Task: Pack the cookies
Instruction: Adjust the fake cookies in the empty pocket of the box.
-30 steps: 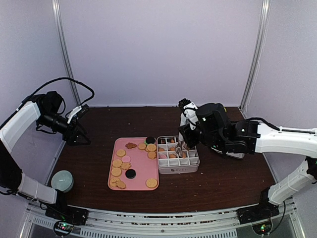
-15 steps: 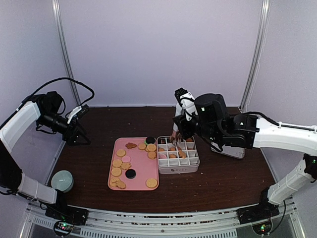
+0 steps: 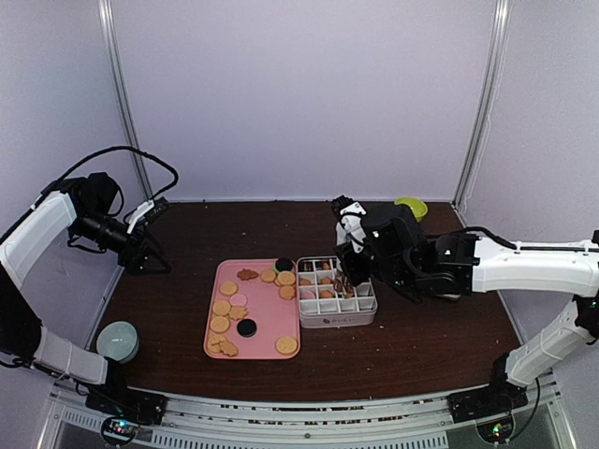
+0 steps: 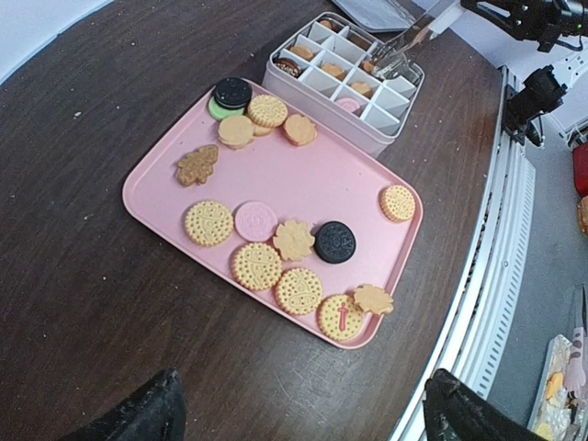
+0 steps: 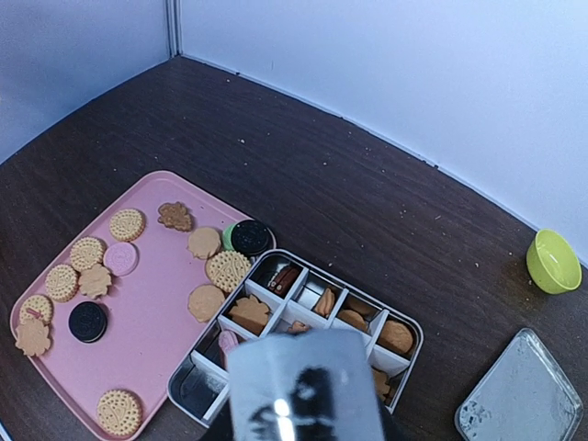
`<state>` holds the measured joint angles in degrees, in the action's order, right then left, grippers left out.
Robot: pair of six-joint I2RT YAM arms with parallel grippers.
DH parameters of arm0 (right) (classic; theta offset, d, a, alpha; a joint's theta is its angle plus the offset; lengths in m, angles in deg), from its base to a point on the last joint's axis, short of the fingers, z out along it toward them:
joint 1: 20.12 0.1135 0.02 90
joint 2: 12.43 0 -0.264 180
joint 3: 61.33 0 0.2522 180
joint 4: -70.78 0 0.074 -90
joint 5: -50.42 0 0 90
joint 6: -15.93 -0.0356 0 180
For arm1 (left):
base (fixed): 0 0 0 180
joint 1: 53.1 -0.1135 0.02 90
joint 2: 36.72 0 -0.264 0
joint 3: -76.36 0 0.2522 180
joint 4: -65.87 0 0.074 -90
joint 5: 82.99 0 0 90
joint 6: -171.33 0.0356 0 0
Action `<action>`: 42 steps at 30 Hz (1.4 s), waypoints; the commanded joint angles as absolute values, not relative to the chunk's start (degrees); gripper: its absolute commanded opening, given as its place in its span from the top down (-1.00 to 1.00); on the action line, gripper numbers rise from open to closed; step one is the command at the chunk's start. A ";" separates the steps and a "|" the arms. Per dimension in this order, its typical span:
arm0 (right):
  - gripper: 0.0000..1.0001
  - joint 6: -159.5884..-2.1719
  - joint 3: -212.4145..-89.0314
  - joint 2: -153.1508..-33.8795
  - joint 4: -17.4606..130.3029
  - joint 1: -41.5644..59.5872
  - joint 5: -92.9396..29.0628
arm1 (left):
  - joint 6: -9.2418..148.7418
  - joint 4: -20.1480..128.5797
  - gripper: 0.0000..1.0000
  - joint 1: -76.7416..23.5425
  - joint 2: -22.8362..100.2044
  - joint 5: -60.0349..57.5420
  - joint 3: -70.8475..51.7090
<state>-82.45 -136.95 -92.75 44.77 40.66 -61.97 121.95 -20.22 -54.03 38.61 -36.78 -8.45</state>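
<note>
Several cookies [image 3: 225,309] lie on a pink tray [image 3: 251,297]: golden rounds and flower shapes, one pink, two dark. They show clearly in the left wrist view [image 4: 257,266]. More cookies sit in the cells of a white divided box [image 3: 337,321] to the tray's right, also seen in the right wrist view [image 5: 409,323]. My right gripper [image 3: 354,251] is shut on metal tongs [image 4: 404,44] whose tips reach into the box's middle cells. The tongs' shiny back [image 5: 303,386] hides the fingers. My left gripper [image 3: 140,253] is open and empty at the far left, well away from the tray.
A small green bowl [image 3: 410,206] stands at the back right, also in the right wrist view [image 5: 554,260]. A flat metal lid [image 5: 524,395] lies to the right of the box. A pale green round object [image 3: 118,340] sits at the front left.
My right arm lifted up and to the left with the tongs, then came back down over the box, uncovering the green bowl. The left arm has not moved.
</note>
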 commanded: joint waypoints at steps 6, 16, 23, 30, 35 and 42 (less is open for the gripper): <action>0.45 -82.43 -136.23 -89.35 45.28 39.80 -64.72 | 122.77 -21.02 -0.83 -54.58 38.86 -38.77 -9.90; 0.45 -81.93 -137.11 -89.69 44.96 39.41 -63.60 | 122.72 -21.20 -0.83 -54.59 39.08 -38.86 -10.17; 0.49 -82.33 -136.76 -90.36 45.80 39.51 -59.11 | 122.73 -21.41 -0.82 -54.58 39.54 -39.17 -10.43; 0.55 -80.66 -136.70 -89.54 44.85 39.41 -57.61 | 122.96 -21.55 -0.82 -54.59 39.30 -39.08 -10.26; 0.52 -79.90 -137.41 -88.33 45.50 39.23 -59.02 | 122.95 -21.55 -0.82 -54.56 39.46 -39.38 -10.31; 0.47 -78.07 -146.59 -93.04 47.26 41.45 -57.00 | 121.81 -20.87 -0.88 -54.62 39.54 -37.29 -10.25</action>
